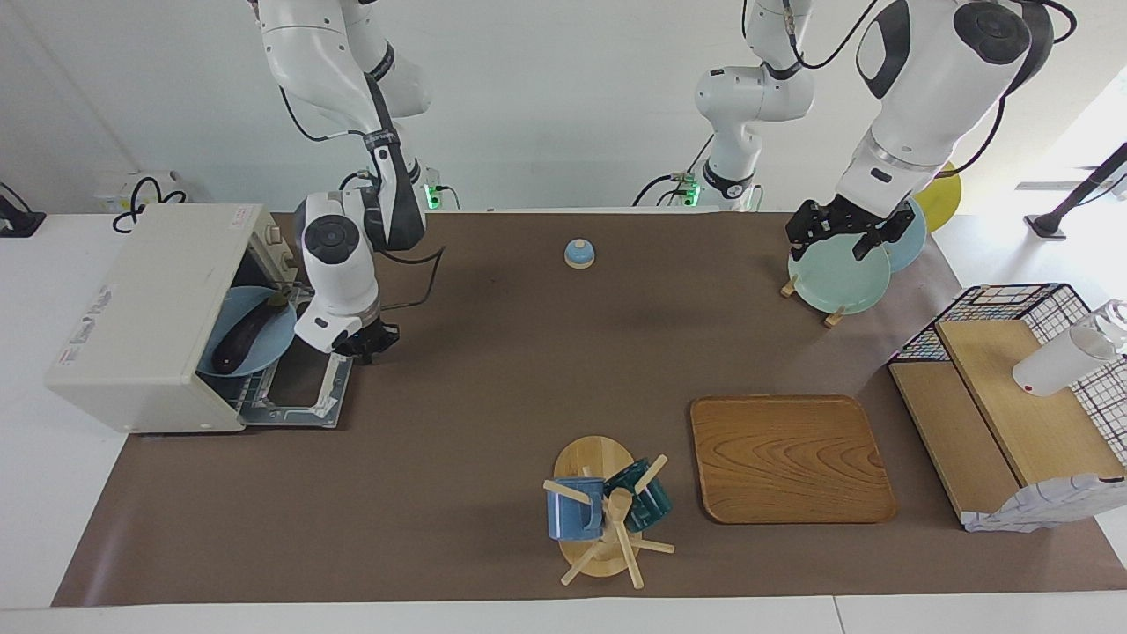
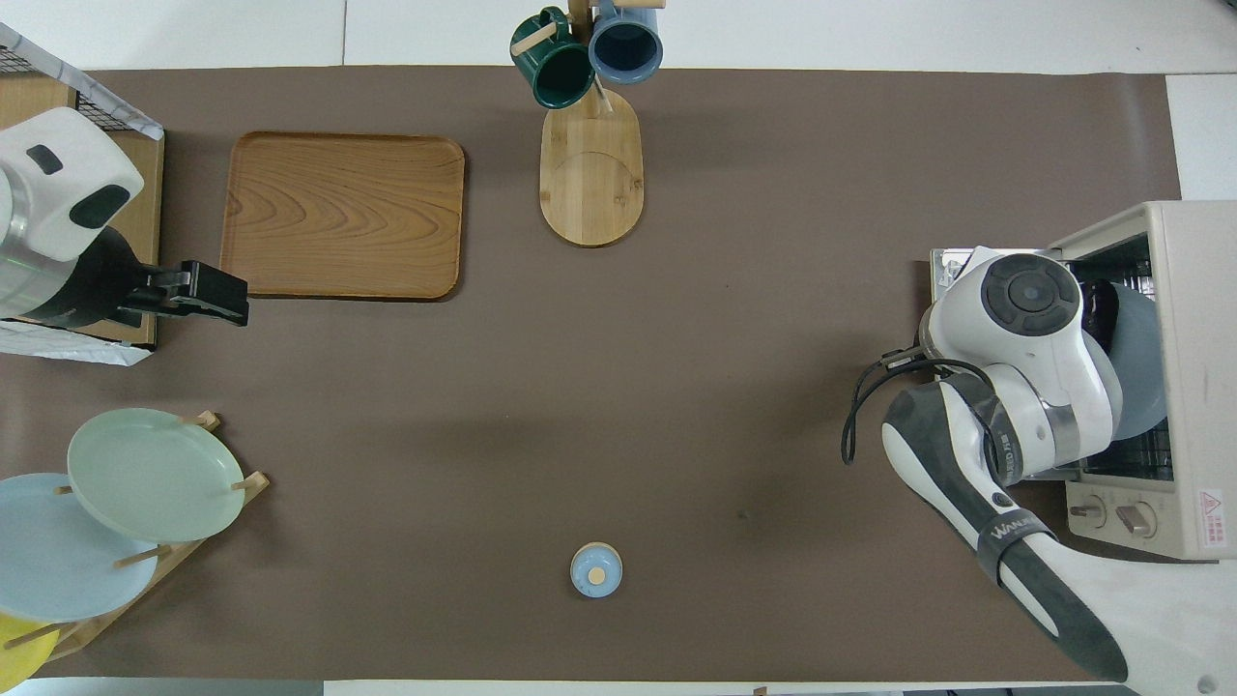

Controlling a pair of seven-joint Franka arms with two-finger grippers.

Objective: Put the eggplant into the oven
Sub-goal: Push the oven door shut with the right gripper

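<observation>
The cream-white oven (image 1: 141, 308) stands at the right arm's end of the table with its door (image 1: 295, 396) folded down open. The dark purple eggplant (image 1: 249, 333) lies on a blue plate (image 1: 236, 308) on the rack inside the oven. My right gripper (image 1: 365, 339) hangs low at the open door's outer edge, in front of the oven's mouth, apart from the eggplant. In the overhead view the right arm's wrist covers this gripper, and only a sliver of the eggplant (image 2: 1100, 302) and part of the plate (image 2: 1140, 358) show inside the oven (image 2: 1193, 319). My left gripper (image 1: 836, 236) waits open and empty in the air near the wooden tray.
A plate rack with a pale green plate (image 1: 836, 280) and a wire basket shelf (image 1: 1012, 387) with a white bottle (image 1: 1065, 357) stand at the left arm's end. A wooden tray (image 1: 788, 458), a mug tree (image 1: 607, 511) and a small blue bell (image 1: 578, 254) are mid-table.
</observation>
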